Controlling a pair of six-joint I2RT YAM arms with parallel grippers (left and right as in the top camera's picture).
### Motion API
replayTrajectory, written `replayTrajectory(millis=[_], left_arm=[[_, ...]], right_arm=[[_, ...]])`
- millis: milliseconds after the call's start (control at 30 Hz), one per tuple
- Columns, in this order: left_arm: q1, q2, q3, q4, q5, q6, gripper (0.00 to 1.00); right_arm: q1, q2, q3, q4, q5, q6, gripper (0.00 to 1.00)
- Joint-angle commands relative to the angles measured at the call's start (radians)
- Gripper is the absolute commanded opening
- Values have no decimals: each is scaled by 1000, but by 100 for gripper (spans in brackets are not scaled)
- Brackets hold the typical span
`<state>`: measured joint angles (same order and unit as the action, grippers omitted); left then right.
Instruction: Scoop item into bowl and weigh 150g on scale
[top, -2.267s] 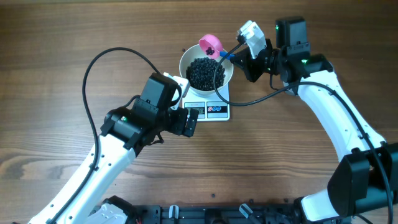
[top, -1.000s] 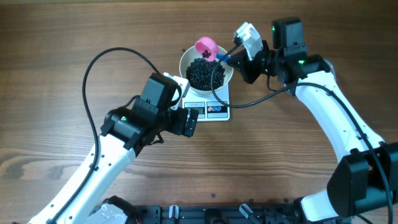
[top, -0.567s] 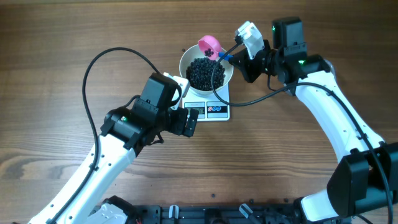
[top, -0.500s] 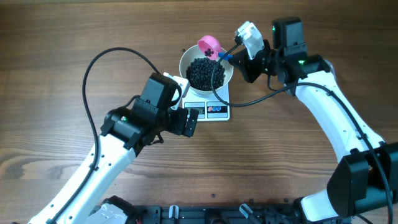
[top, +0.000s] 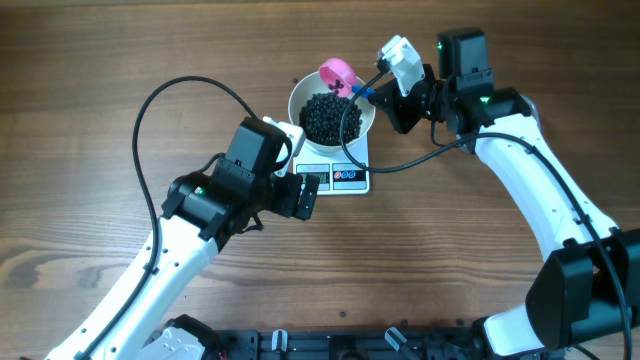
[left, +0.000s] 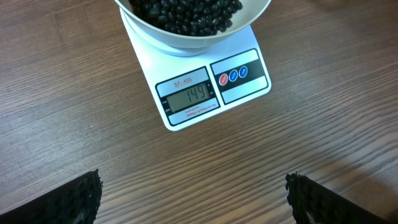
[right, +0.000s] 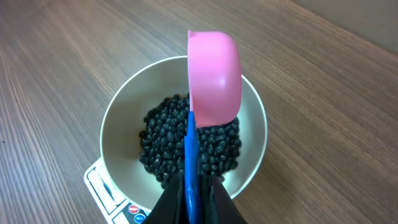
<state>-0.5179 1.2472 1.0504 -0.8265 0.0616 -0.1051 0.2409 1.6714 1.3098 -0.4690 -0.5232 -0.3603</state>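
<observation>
The white bowl (top: 332, 112) stands on the white scale (top: 340, 175) and holds a dark pile of the item (top: 328, 116), small black beans. My right gripper (top: 375, 92) is shut on the blue handle of a pink scoop (top: 338, 73) whose cup hangs over the bowl's far rim with a few beans in it. From the right wrist, the scoop (right: 214, 78) shows tilted above the beans (right: 186, 146) in the bowl (right: 118, 124). My left gripper (left: 193, 202) is open over bare wood in front of the scale (left: 211, 87), whose display reads 149.
A black cable (top: 190, 90) loops from the left arm across the table's left side. Another cable (top: 400, 160) runs from the right arm past the bowl's right side. Wood tabletop (top: 450, 260) surrounds the scale.
The scoop shifted slightly left and back over the bowl's far rim more than a second ago. Since then nothing has visibly moved.
</observation>
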Motion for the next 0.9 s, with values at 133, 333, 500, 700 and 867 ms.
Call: replayTrajectory(millis=[133,333,500,700,867], left_arm=[[3,-7,19,0,8,23,100],[3,-7,19,0,8,23,100],[3,-7,19,0,8,23,100],[3,-7,19,0,8,23,100],[3,-7,19,0,8,23,100]], right_arm=[[1,-28,5,19,-1,50,4],[1,-28,5,23,-2,77,4],[1,-28,5,23,-4,79,4],[1,-29,5,47,-35,158,4],[1,-32,5,56,-35,158,4]])
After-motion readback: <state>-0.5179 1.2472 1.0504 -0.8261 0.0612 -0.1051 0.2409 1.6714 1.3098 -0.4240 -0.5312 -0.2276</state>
